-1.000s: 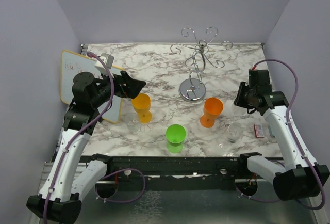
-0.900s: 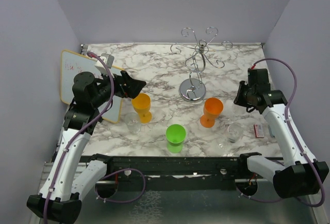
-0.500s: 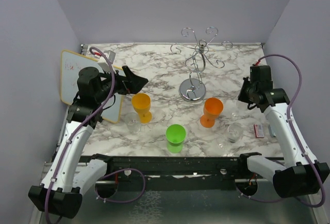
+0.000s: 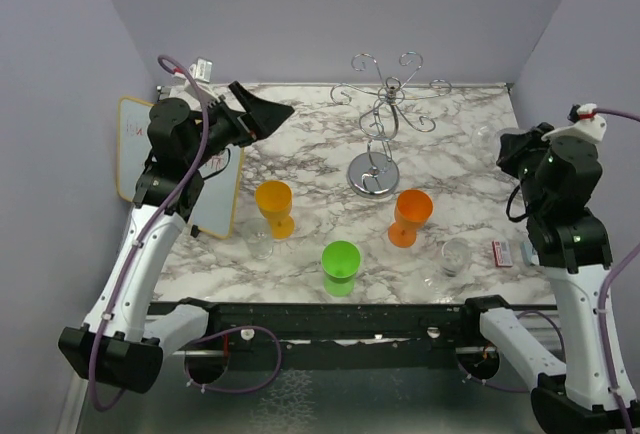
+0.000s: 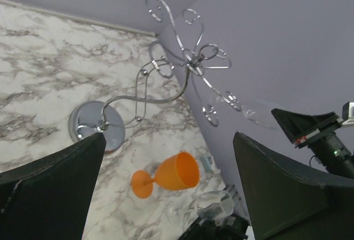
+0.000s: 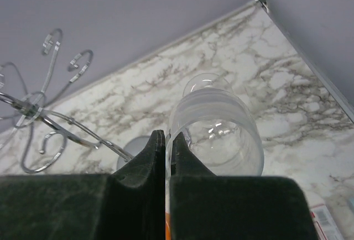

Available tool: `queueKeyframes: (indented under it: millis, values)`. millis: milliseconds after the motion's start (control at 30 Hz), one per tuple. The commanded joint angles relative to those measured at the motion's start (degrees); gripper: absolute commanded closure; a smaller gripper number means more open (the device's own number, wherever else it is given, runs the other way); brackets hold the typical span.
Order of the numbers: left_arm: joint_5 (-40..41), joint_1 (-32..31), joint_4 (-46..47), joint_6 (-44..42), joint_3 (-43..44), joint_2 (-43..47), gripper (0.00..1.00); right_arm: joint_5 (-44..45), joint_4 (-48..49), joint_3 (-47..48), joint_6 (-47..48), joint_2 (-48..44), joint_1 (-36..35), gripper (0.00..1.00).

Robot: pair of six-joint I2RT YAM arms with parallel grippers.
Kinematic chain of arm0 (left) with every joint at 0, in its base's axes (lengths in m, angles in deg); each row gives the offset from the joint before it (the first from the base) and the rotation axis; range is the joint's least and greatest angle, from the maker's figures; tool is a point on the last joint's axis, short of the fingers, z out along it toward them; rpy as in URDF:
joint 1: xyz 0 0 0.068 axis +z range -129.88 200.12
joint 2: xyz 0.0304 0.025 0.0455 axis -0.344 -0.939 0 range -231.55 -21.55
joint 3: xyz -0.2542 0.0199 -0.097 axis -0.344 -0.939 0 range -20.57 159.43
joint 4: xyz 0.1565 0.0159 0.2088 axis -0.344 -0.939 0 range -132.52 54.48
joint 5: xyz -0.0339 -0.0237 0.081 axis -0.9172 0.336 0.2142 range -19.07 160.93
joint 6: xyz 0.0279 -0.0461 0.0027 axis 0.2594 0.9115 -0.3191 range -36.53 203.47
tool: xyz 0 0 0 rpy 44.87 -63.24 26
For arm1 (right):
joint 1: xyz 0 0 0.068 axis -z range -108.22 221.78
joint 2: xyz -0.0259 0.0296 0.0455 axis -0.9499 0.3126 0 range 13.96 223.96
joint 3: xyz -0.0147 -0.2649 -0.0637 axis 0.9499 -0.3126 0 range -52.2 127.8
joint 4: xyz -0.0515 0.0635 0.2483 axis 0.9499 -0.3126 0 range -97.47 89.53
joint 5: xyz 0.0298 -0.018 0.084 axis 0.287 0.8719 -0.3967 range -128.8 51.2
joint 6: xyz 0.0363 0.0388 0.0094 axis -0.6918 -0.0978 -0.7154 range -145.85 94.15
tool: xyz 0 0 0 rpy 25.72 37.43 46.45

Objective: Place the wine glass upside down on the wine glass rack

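Note:
The chrome wine glass rack point(image 4: 386, 119) stands at the back centre on its round mirrored base point(image 4: 374, 176); it also shows in the left wrist view point(image 5: 185, 66). My right gripper point(image 4: 512, 150) is raised to the right of the rack, shut on the rim of a clear wine glass point(image 4: 485, 135). In the right wrist view its jaws point(image 6: 166, 136) pinch the glass wall point(image 6: 221, 126), with the rack's arms point(image 6: 47, 121) to the left. My left gripper point(image 4: 268, 112) is raised left of the rack, open and empty, its jaws point(image 5: 168, 136) wide apart.
On the marble table point(image 4: 300, 129) stand a yellow-orange goblet point(image 4: 274, 204), a green one point(image 4: 341, 264), an orange one point(image 4: 411, 214) and two clear glasses point(image 4: 259, 242) point(image 4: 455, 254). A whiteboard point(image 4: 133, 149) leans at the left; a small red-and-white item point(image 4: 503, 252) lies at the right.
My right arm has risen and swung back and right, carrying the clear glass up from the table. My left arm has lifted and moved toward the back, still open.

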Motion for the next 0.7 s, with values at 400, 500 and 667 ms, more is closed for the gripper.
queueKeyframes:
  millis: [400, 500, 667]
  values:
    - [10.3, -17.4, 21.6, 15.3, 19.1, -13.7, 0.01, -6.6, 28.0, -2.7, -6.0, -14.9, 0.2, 1.0]
    - [12.8, -23.4, 22.6, 13.9, 22.9, -17.4, 0.01, -10.0, 32.2, -4.1, -6.3, -17.4, 0.2, 0.99]
    - [17.7, -33.0, 23.3, 12.8, 28.5, -23.4, 0.01, -16.0, 38.7, -5.0, -9.0, -19.7, 0.2, 0.99]
